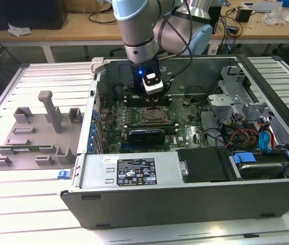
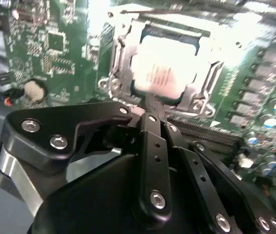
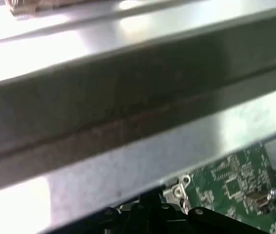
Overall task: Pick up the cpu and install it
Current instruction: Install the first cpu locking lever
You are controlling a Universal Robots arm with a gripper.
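One cpu (image 2: 163,68) already lies in the motherboard socket (image 2: 121,63), so seating looks like the step in hand. Claw (image 2: 150,105), fingers together, hovers just beside it; next likely calls for a low move in over the cpu.

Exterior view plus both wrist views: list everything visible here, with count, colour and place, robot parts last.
cpu: one, pale silver, lying in the motherboard socket in the second wrist view.
Motherboard: one, green, inside the computer case.
Computer case: one, grey metal, open, on the slatted table.
Fixture tray: one, grey plastic, at the exterior view's left on the table.
Cables: several, blue, red and orange, at the case's end toward the exterior view's right.
Workbench: one, wooden, behind the table.
Robot arm: one, grey and pale blue, reaching down into the case.
Claw: one, black, just short of the cpu, over the socket's edge.
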